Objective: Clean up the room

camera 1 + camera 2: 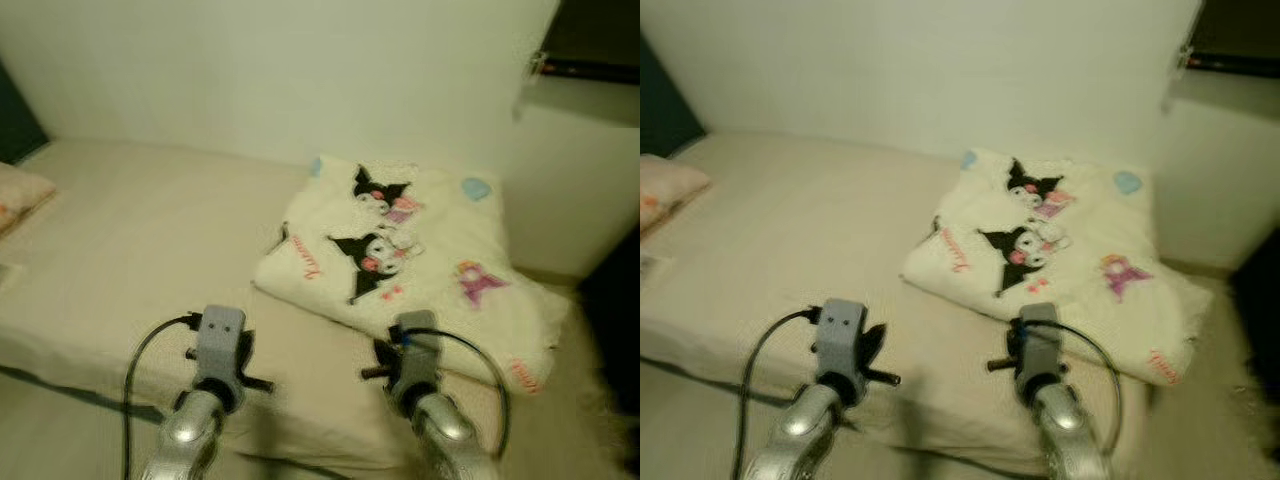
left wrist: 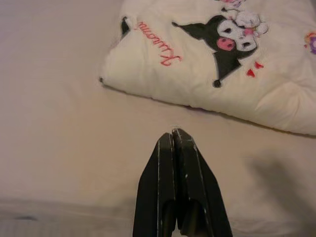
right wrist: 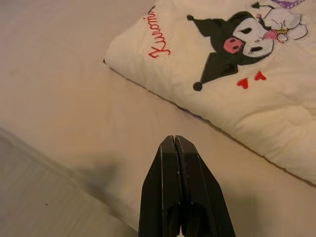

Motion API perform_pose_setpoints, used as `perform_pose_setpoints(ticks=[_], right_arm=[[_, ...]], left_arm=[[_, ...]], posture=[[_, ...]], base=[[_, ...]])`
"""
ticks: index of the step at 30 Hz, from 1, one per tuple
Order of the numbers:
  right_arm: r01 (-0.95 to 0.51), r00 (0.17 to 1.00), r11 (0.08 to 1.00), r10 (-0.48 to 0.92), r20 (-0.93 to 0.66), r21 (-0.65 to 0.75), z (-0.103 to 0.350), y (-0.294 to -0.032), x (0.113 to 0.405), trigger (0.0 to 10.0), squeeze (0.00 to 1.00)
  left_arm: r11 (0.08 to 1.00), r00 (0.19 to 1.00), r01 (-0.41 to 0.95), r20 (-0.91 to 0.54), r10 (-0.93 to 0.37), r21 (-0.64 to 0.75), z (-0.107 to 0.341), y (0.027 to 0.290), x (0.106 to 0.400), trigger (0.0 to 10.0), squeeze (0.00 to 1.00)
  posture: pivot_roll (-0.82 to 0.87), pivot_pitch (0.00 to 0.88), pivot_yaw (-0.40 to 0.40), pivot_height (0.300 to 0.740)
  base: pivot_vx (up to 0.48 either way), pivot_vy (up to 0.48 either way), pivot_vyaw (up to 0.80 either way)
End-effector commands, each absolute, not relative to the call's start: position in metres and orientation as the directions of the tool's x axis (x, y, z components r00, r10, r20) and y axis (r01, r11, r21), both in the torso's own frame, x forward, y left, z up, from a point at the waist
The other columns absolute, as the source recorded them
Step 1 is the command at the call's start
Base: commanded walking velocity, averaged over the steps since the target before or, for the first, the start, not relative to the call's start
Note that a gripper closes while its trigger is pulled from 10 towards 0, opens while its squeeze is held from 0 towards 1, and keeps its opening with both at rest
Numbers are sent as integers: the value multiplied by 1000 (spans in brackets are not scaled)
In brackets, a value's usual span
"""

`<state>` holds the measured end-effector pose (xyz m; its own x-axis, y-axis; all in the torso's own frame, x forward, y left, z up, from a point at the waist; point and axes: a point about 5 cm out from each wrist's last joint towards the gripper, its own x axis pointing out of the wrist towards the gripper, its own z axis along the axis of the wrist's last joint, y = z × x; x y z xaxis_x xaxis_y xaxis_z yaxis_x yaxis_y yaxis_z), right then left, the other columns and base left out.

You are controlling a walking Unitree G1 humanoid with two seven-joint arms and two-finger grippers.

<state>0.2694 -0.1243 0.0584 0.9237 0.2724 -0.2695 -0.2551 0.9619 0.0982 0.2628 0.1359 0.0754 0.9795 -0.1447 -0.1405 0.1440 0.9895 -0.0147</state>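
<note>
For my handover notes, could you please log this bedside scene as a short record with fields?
surface: bed, beige sheet
main item: folded blanket with cartoon prints, lying on the bed's right part near the wall
other item: pillow at the bed's far left edge
left end effector: shut, above bare sheet, short of the blanket
right end effector: shut, above the sheet, near the blanket's edge
contact: neither touches the blanket

Both head views are softly blurred. The folded blanket [image 1: 420, 265], beyond the claws, runs past the frame edge in both wrist views; its red script is within the frame. A pillow [image 1: 18, 195], far off the left claw's [image 2: 175, 132] outer side, is cropped by the frame edge. Both arms are cut off below. The dark shelf opening [image 1: 1238, 40] beyond the right claw [image 3: 174, 139] is indistinct.
</note>
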Motion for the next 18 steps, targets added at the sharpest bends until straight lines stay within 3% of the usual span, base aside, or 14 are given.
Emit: perform_pose_setpoints(ticks=[1,16,18], right_arm=[[-257,921,961,276,-276,102,58,-125,269,10000,0],[-294,909,952,306,-283,85,58,-122,268,10000,0],[-306,905,948,317,-284,82,58,-121,267,10000,0]], left_arm=[[990,976,143,-168,-142,-3,69,137,260,10000,0],[990,976,139,-167,-138,-3,70,137,260,10000,0],[990,976,139,-166,-137,-2,69,137,260,10000,0]], posture=[[-78,119,9,740],[-79,120,4,740],[-79,120,4,740]], base=[[0,-480,0],[0,-480,0],[0,-480,800]])
